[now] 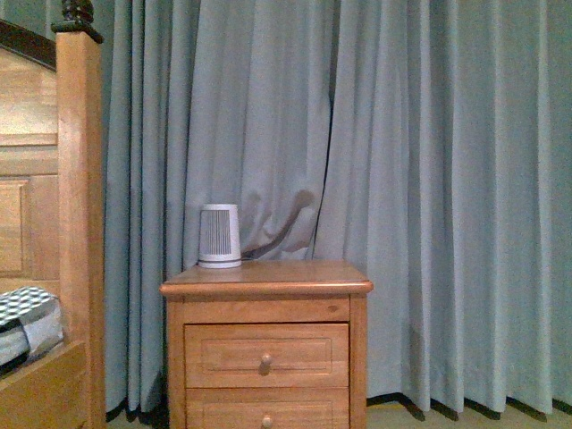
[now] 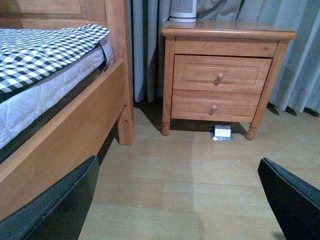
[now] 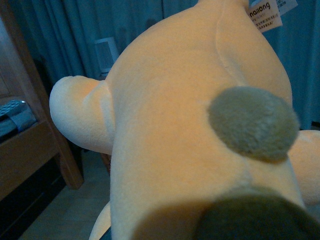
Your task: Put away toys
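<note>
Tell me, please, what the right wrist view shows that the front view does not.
Only the right wrist view shows the plush, which fills most of the picture, and its tag. Only the front view shows the nightstand with its two drawers. Both show the curtain, the white device and the wooden bed frame.

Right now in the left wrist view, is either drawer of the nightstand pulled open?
No: the upper drawer and lower drawer of the nightstand both sit closed, flush with its front.
</note>
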### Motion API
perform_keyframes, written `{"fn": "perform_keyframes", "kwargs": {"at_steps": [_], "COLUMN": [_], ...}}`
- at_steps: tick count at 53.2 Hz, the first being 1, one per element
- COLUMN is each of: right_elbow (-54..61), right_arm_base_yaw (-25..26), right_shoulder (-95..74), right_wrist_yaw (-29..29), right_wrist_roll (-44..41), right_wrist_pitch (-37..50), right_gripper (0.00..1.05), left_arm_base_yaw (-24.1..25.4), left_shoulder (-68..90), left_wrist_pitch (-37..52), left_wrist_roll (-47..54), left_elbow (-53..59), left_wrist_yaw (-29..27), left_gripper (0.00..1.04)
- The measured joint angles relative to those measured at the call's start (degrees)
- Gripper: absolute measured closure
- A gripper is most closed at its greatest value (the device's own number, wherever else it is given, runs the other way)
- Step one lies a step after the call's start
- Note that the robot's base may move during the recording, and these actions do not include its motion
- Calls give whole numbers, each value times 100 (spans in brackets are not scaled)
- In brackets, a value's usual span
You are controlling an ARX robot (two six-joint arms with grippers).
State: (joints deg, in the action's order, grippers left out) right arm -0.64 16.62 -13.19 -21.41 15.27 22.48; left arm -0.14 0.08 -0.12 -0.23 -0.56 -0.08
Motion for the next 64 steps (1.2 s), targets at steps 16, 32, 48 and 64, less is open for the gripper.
{"fn": "perform_keyframes", "kwargs": {"at_steps": [16,32,48,64], "right_elbow": [2,2,2,2], "right_arm_base_yaw": [15,9,9,9], "right_shoulder": [0,0,2,2], "right_wrist_yaw": [68,17,15,4], "right_wrist_roll": [0,0,0,0], "right_wrist_pitch": [2,2,2,2], "right_gripper": [85,85,85,85], "left_arm_base_yaw": [0,0,0,0], "left_shoulder": [0,0,0,0], "left_wrist_pitch": [0,0,0,0], "left_wrist_roll": [2,0,0,0], "left_elbow": [0,0,0,0], "left_wrist_yaw": [15,9,9,9], "left_gripper": [6,6,6,6]}}
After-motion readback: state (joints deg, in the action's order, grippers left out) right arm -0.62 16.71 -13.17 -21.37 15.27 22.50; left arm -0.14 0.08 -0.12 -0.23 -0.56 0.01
